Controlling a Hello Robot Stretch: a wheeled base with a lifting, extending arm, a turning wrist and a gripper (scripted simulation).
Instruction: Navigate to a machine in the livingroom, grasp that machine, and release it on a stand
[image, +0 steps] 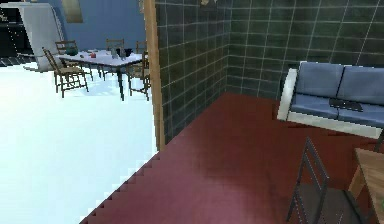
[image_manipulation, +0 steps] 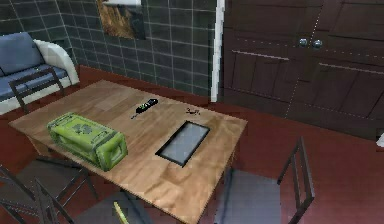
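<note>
Where the red floor spreads in the arm side view, we see a wooden table (image_manipulation: 100, 105) before dark double doors (image_manipulation: 300, 60), a blue sofa (image_manipulation: 25, 55) far left, a grey chair (image_manipulation: 265, 195) near right. On the table's near left lies a green box (image_manipulation: 88, 138), long, lime-coloured, patterned on top; right of it a dark flat panel (image_manipulation: 183, 142), beyond them a black remote (image_manipulation: 146, 106). We cannot tell the pincer's state, nor the box's place relative to it.
</note>
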